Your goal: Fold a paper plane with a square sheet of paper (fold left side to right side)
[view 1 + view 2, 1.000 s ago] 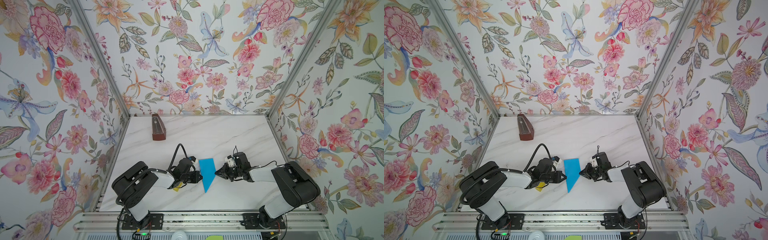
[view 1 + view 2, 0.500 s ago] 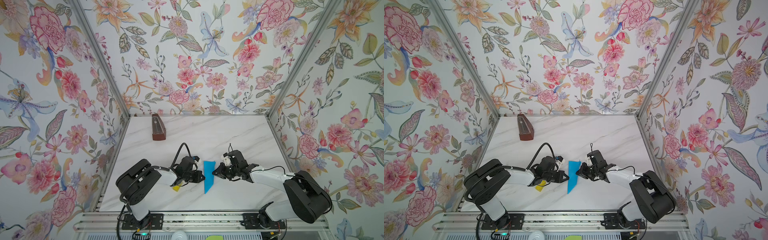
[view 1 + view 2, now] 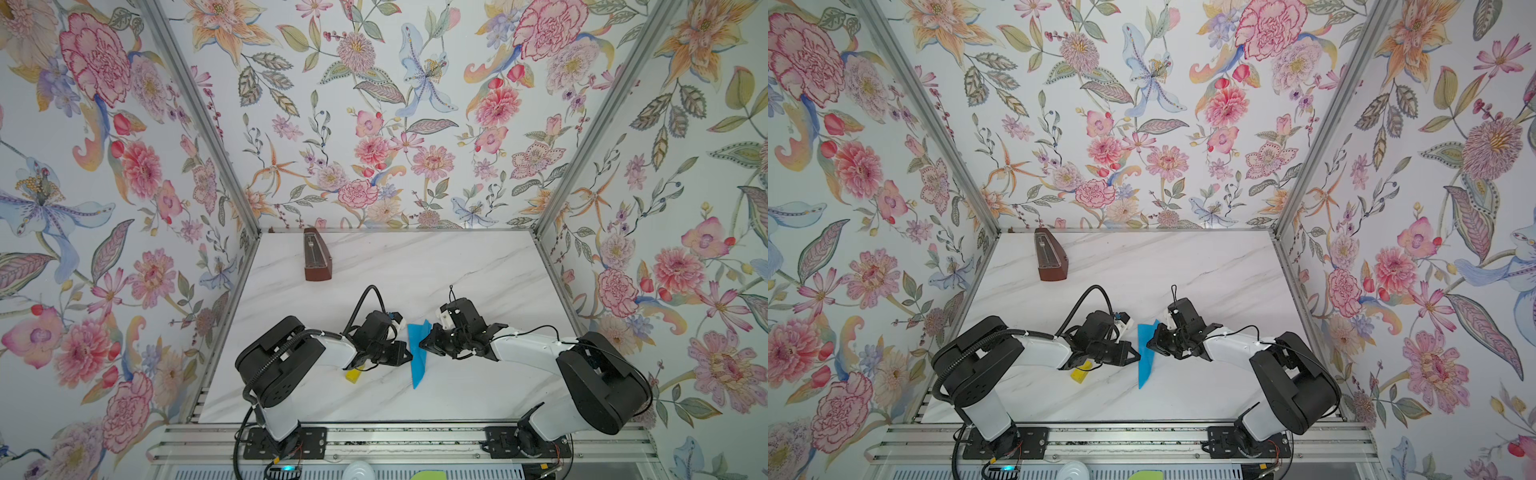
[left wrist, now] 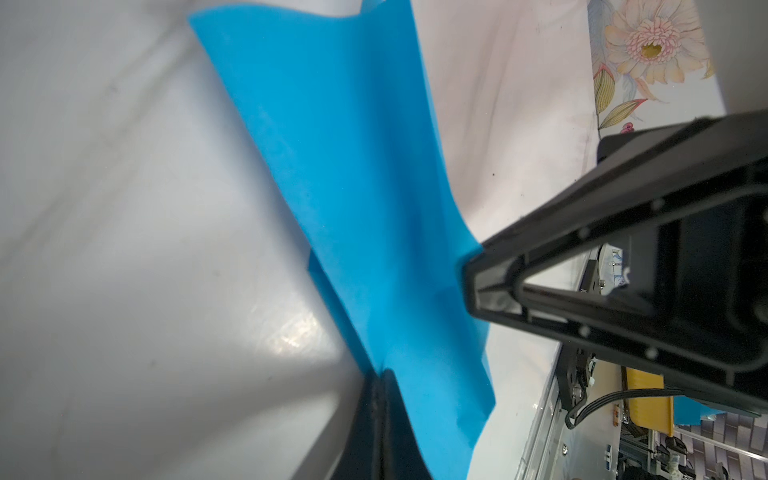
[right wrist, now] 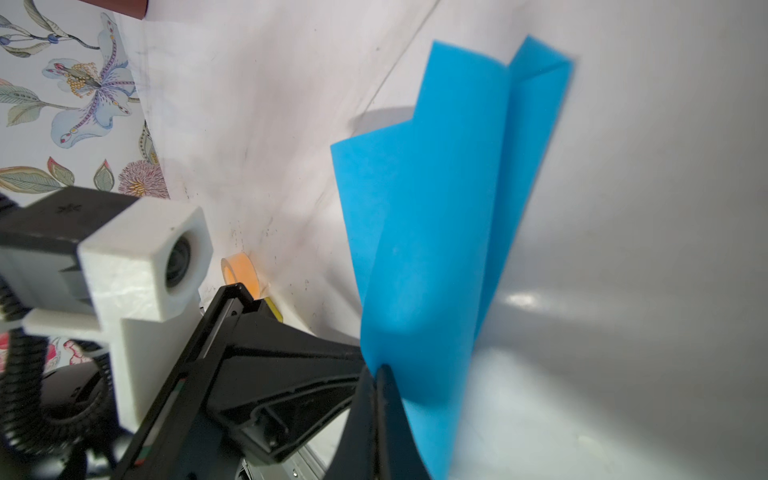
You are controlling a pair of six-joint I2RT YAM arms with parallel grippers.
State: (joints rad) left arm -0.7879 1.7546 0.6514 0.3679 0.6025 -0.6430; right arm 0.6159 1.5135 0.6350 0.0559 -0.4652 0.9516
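Left wrist view: the left claw (image 4: 380, 372) is seen pinched together on an edge of the square sheet of paper (image 4: 353, 187), which is creased and bent up off the desk (image 4: 145, 249). In the right wrist view, the right claw (image 5: 379, 368) is likewise clamped on the paper. In both top views the paper is held between the two claws at the middle front of the desk. A yellow block (image 3: 353, 376) is partly covered by the left arm, and a brown metronome (image 3: 316, 259) is placed well apart, near the back wall.

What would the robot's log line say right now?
left claw: shut on blue paper | right claw: shut on blue paper | fold: unfinished
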